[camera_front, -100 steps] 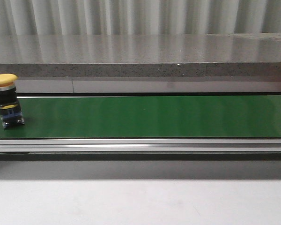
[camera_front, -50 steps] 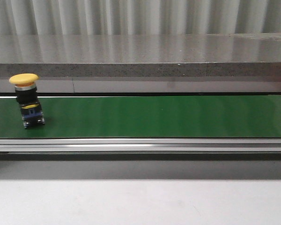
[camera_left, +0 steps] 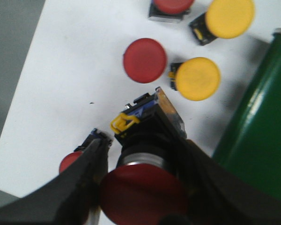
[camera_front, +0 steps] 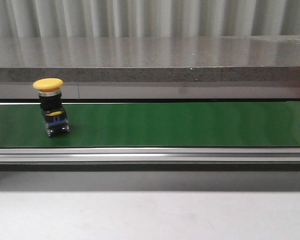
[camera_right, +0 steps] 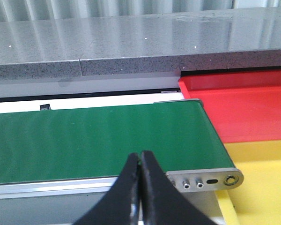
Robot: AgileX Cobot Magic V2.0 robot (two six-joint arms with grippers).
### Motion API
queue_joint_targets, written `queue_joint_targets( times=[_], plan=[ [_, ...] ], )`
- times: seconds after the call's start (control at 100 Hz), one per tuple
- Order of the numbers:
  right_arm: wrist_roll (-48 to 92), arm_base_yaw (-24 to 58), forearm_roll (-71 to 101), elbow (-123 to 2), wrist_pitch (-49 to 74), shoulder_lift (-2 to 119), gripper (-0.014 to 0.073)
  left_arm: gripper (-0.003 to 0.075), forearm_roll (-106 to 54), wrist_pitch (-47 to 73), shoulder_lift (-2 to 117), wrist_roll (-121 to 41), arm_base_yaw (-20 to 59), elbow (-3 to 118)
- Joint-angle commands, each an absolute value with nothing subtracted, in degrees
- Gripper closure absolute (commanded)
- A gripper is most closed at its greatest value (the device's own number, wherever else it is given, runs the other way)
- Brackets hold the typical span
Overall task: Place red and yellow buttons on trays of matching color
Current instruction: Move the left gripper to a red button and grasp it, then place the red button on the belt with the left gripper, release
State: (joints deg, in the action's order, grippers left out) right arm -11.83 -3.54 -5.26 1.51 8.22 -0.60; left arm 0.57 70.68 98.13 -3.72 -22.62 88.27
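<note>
A yellow button (camera_front: 51,107) with a black body stands upright on the green belt (camera_front: 180,124), toward its left end. My left gripper (camera_left: 144,145) is shut on a red button (camera_left: 143,194), held above the white surface (camera_left: 70,84) beside the belt. Below it lie loose buttons: a red one (camera_left: 144,60), two yellow ones (camera_left: 197,78) (camera_left: 229,18), and another red one (camera_left: 172,5) at the frame edge. One more red button (camera_left: 69,162) is half hidden behind a finger. My right gripper (camera_right: 140,157) is shut and empty above the belt's end. Beyond it lie the red tray (camera_right: 243,108) and the yellow tray (camera_right: 262,183).
A grey stone ledge (camera_front: 150,60) runs behind the belt, and an aluminium rail (camera_front: 150,155) along its front. The belt's end roller bracket (camera_right: 206,179) sits just before the trays. Neither arm shows in the front view.
The yellow button has travelled rightward along the belt, from the far left edge to a spot further in. Nothing else in the front view has changed.
</note>
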Motion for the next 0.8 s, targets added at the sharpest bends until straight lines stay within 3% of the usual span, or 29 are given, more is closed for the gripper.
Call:
queue_joint_targets(
  times=[0.0, 0.37, 0.79],
  plan=[
    [-11.59, -3.50, -5.95, 1.63, 3.86, -1.31, 0.0660, 0.0587, 0.30, 73.27, 94.61, -3.29, -19.52, 89.59],
    [-11.59, -3.50, -5.95, 1.63, 3.86, -1.31, 0.0660, 0.0587, 0.30, 73.27, 95.30, -3.29, -7.28, 88.71],
    [-11.59, -3.50, -5.95, 1.63, 3.86, -1.31, 0.0660, 0.0579, 0.00, 73.18, 101.08, -3.40, -6.32, 88.30]
  ],
)
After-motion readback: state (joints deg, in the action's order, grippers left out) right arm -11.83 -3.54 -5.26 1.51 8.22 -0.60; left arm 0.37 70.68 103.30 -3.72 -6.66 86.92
